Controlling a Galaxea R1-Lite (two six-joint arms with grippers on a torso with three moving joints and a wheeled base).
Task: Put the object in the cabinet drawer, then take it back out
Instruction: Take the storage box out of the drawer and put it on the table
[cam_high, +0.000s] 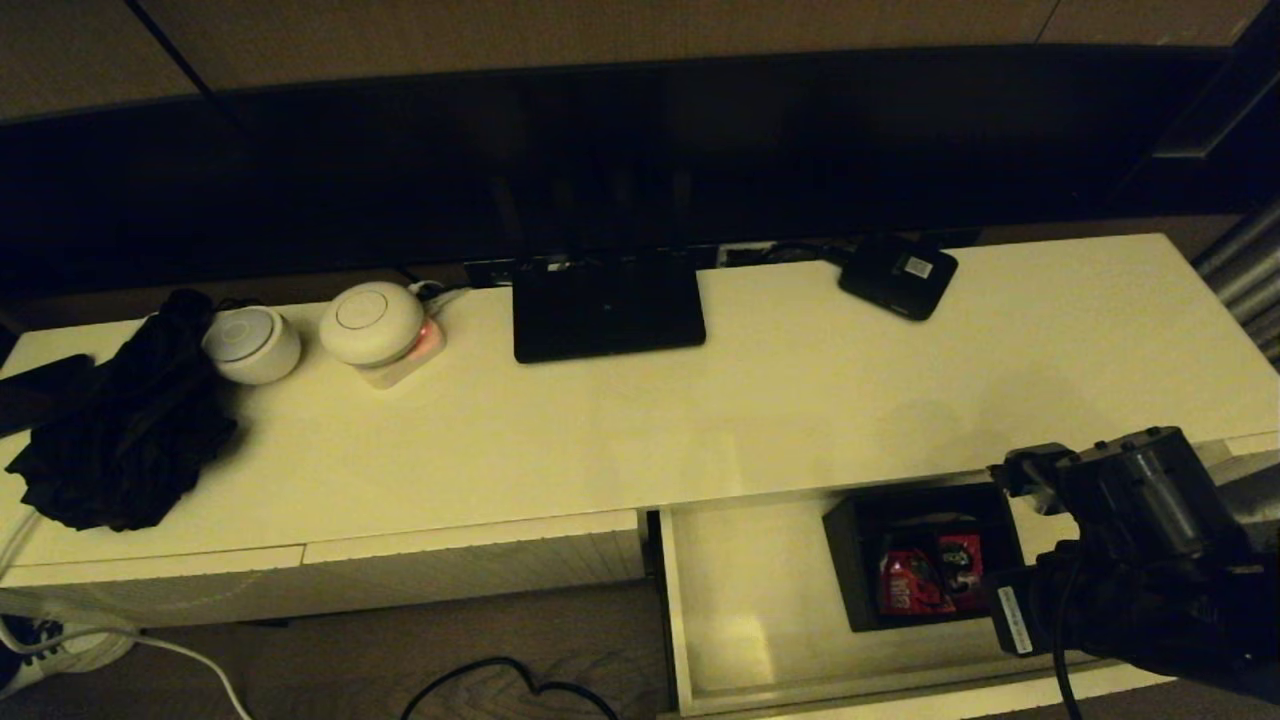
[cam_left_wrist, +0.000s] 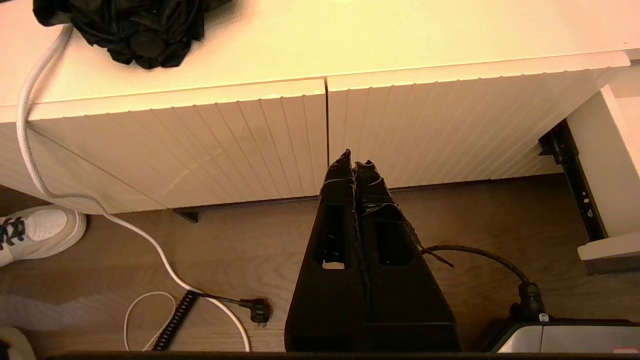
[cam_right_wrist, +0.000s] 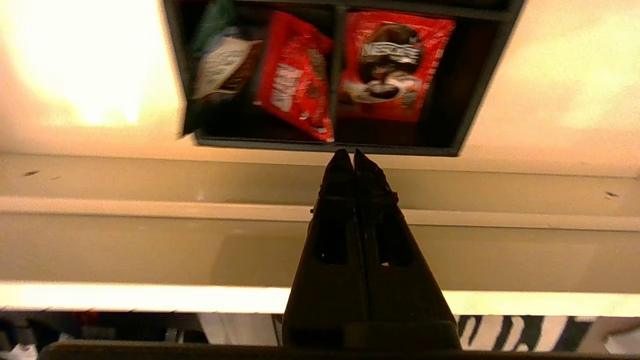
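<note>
So a long cream cabinet top (cam_high: 760, 400) is sitting in front of a dark wall, dim yellowish light everywhere. The wide cabinet drawer (cam_high: 740, 600) is hanging pulled out at the robot's right, and the black box (cam_high: 920, 560) with dividers is sitting inside it, near the middle of the drawer floor, red packets (cam_right_wrist: 395, 70) showing in its compartments.

The right gripper (cam_right_wrist: 347, 156) is hovering over the drawer's front wall, fingers pressed together with nothing between them, tips pointing at the box's near edge; can't tell if they're touching it or just short of it. In the head view that arm is covering the drawer's right front corner.

The left gripper (cam_left_wrist: 354, 162) is parked low in front of the two closed ribbed drawer fronts (cam_left_wrist: 240, 145), fingers also pinched together and holding nothing.

Up top: a flat black router (cam_high: 608, 305), a small black device (cam_high: 898, 275) with a white label, two white round gadgets (cam_high: 372, 322), and a crumpled black cloth (cam_high: 125, 430) on the left.
</note>
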